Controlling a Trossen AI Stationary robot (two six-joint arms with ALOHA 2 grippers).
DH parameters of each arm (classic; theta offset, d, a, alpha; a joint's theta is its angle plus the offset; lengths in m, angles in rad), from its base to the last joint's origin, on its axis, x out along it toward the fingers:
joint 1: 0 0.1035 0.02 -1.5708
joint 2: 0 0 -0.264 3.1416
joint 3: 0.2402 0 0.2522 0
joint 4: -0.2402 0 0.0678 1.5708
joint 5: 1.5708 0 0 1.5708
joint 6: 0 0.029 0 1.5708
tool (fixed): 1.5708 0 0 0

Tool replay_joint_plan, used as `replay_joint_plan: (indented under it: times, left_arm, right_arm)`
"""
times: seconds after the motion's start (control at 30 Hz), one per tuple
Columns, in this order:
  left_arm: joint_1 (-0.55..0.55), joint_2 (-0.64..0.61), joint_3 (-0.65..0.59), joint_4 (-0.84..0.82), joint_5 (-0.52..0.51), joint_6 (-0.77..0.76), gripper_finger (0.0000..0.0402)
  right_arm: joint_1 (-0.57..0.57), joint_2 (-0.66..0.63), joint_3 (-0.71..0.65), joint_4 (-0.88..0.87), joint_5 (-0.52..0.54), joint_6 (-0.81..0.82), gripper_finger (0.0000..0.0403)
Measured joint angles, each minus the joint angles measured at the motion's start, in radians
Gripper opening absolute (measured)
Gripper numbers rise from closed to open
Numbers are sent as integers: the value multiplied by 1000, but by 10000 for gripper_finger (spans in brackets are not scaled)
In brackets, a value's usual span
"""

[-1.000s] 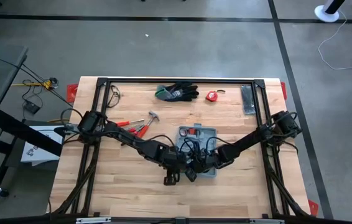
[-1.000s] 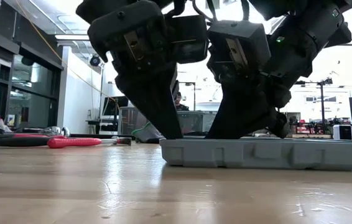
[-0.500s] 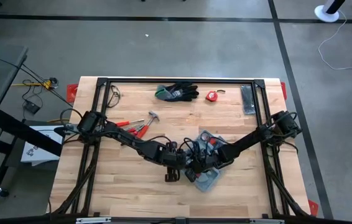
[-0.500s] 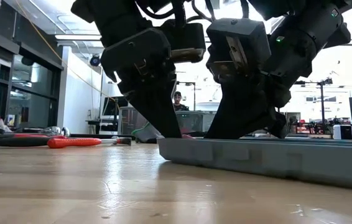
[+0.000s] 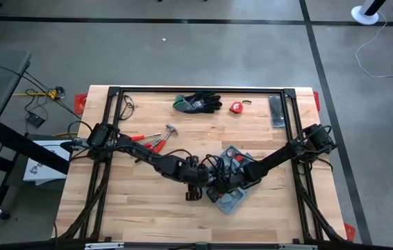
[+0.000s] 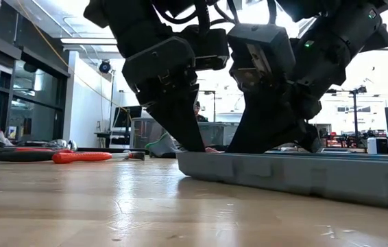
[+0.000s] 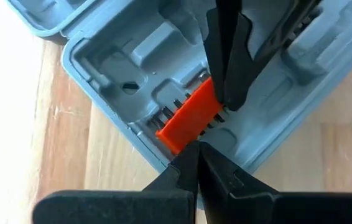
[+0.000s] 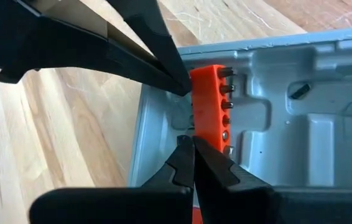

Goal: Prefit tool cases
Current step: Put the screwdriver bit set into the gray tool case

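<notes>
Grey-blue plastic tool case (image 5: pixel 230 186) is now lying skewed at mid-worktop (image 5: pixel 127 201), no longer square. Left claw (image 7: pixel 196 152) and right claw (image 8: pixel 192 146), both closed, are seating an orange bit holder (image 7: pixel 188 116).

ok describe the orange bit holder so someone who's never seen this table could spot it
Start at the wooden table and find the open grey-blue tool case near its middle, where both arms meet. The orange bit holder lies in a recess by the case's edge, a small bright block holding a row of metal bits, an orange piece against grey plastic.
</notes>
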State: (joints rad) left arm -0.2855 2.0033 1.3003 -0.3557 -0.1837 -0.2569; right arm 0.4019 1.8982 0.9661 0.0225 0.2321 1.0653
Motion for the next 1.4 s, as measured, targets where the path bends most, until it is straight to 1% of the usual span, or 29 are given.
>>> replay_joint_plan:
  times: [0.27,0.47,0.67,0.77,0.9,1.07,1.33,1.4]
  left_arm:
    - [11,0,0,12,-4,6,0]
    - [9,0,0,10,37,1,0]
    - [2,-1,0,3,51,-3,0]
    - [2,-10,0,-15,70,-4,0]
    - [1,-43,0,-42,65,-3,0]
    - [5,-68,0,-45,40,-2,0]
    - [11,-70,-2,-41,44,0,0]
    - [11,-70,-16,-36,44,0,0]
  right_arm:
    - [2,0,0,2,1,8,0]
    - [6,0,0,3,-1,10,0]
    - [6,0,0,3,-2,10,0]
    - [12,-2,0,4,-1,19,0]
    - [32,-16,0,-11,3,23,0]
    - [51,-45,-2,-53,36,28,0]
    - [59,-89,-2,-105,57,35,0]
    - [78,-101,-2,-140,95,75,0]
